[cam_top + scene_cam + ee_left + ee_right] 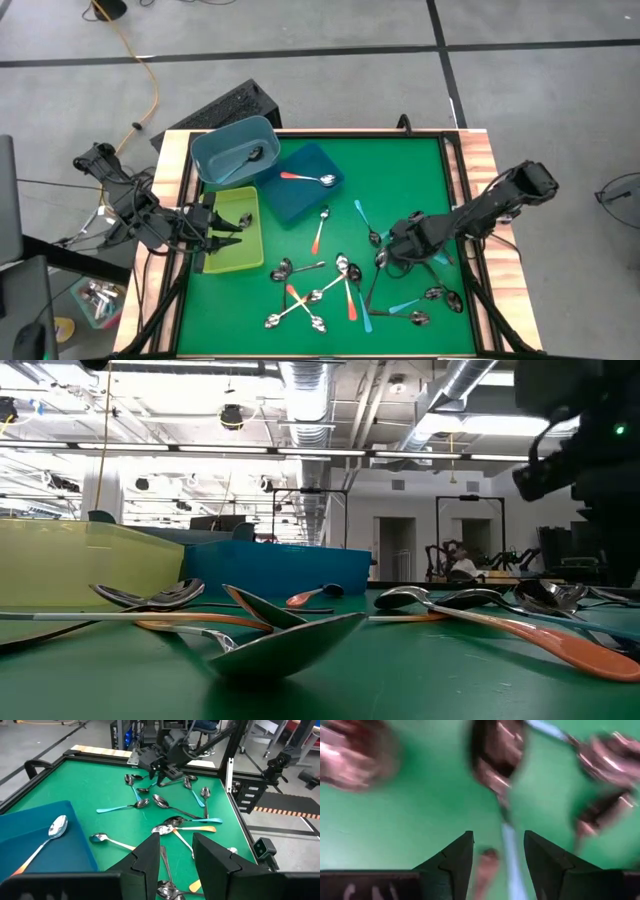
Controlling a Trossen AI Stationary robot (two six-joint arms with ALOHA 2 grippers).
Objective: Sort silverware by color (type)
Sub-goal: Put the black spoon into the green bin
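Observation:
Several spoons (345, 285) with orange, teal or plain metal handles lie scattered on the green mat (400, 170). My right gripper (383, 258) points down over the right-hand cluster, open. A teal handle (512, 865) lies below the gap between its fingers, blurred; I see no touch. My left gripper (228, 236) stands open over the yellow-green bin (238, 205), with nothing between its fingers (150, 862). A metal spoon (245, 160) lies in the grey-blue bin (210, 150). An orange-handled spoon (305, 178) lies in the dark blue tray (300, 200).
The three containers stand together at the mat's far left. A raised black frame (445, 180) borders the mat, with wooden table edges outside it. The mat's far right part (410, 160) holds no spoons. In the low view, spoons (290, 630) lie close to the camera.

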